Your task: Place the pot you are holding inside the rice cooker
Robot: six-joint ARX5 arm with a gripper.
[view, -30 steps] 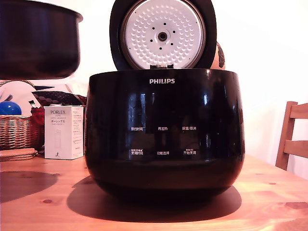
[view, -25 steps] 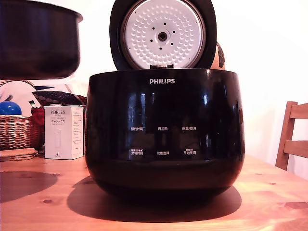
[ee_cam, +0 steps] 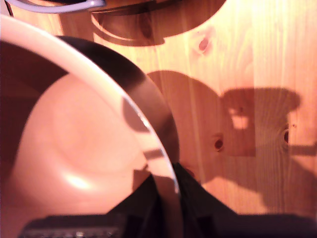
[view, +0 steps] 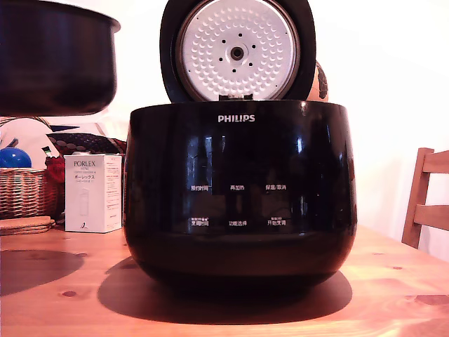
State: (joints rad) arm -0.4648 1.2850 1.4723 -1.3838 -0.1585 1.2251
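— Pincer first: what is yours doing?

— My gripper [ee_cam: 166,210] sits at the lower edge of the wrist view, one dark finger inside the pot [ee_cam: 89,148] and one outside, pinching its wall just below the flared rim. The rim sweeps in a pale arc from upper left down to the fingers, and the inside glows reddish.

— And under it?

— Bare wooden table [ee_cam: 257,64], knots showing, with the shadow of my arm across the right half of the wrist frame.

— Where is the pot in the exterior view?

— Upper left corner of the frame: the pot [view: 56,63] hangs in the air, cut off by the left edge, clear of the tabletop, its shadow on the wood at lower left. My gripper is out of sight there.

— The rice cooker?

— Centre of the frame, on the table [view: 393,295]. The rice cooker [view: 238,196] stands apart from the pot, to its right and lower, lid [view: 237,50] upright behind it with the dimpled plate facing the camera.

— Further back?

— A white PORLEX box [view: 92,193] just beside the cooker at left, a wicker basket [view: 24,191] behind it, and a wooden chair [view: 426,200] at the right edge.
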